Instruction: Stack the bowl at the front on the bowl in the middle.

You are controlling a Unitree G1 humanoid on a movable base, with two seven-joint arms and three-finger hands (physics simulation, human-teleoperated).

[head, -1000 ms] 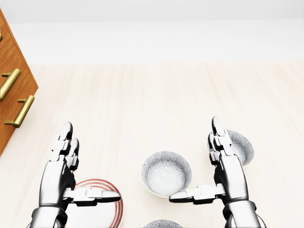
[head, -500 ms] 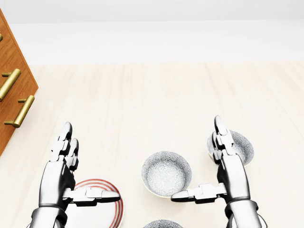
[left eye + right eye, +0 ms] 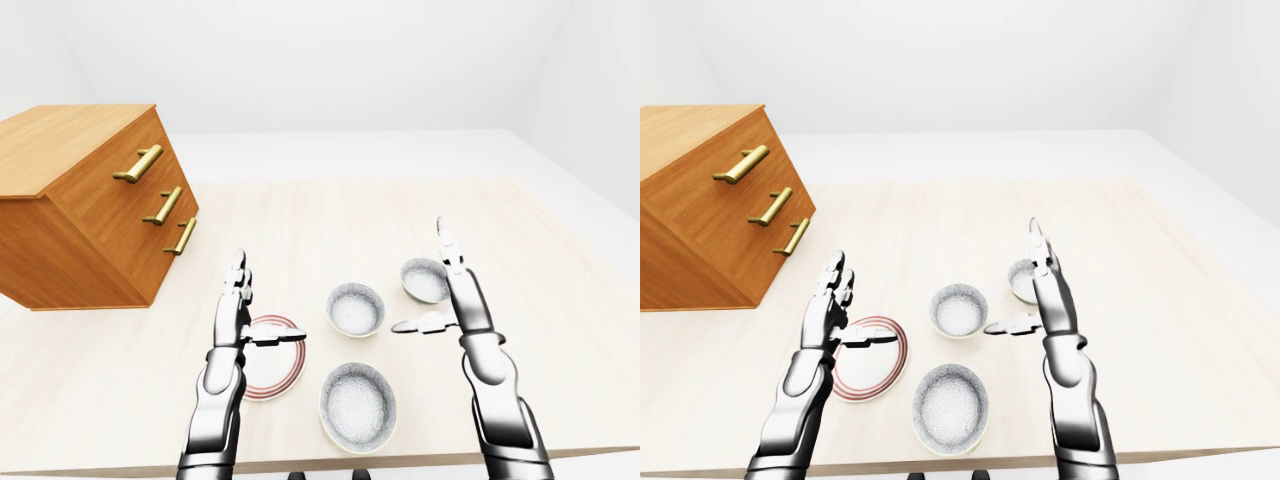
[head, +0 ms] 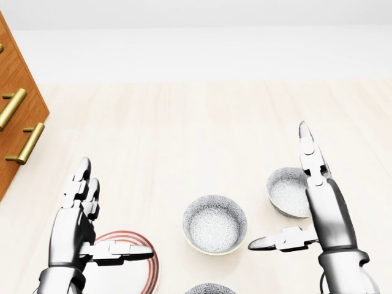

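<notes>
Three grey speckled bowls sit on the pale table. The front bowl point(image 3: 358, 405) is lowest in the left-eye view, close to the table's near edge. Above it is the middle bowl point(image 3: 355, 309), and a third bowl point(image 3: 425, 280) lies up and to the right. My right hand point(image 3: 417, 275) is open, its fingers pointing up beside the third bowl and its thumb reaching toward the middle bowl, touching neither. My left hand point(image 3: 270, 300) is open over a red-rimmed plate point(image 3: 270, 372). Neither hand holds anything.
A wooden drawer chest point(image 3: 90, 205) with brass handles stands at the upper left of the table. The table's near edge point(image 3: 300, 465) runs just below the front bowl. Bare tabletop stretches above and to the right of the bowls.
In the head view my right hand has moved right and upward, uncovering more of the third bowl. My left hand has barely moved. The bowls have not moved.
</notes>
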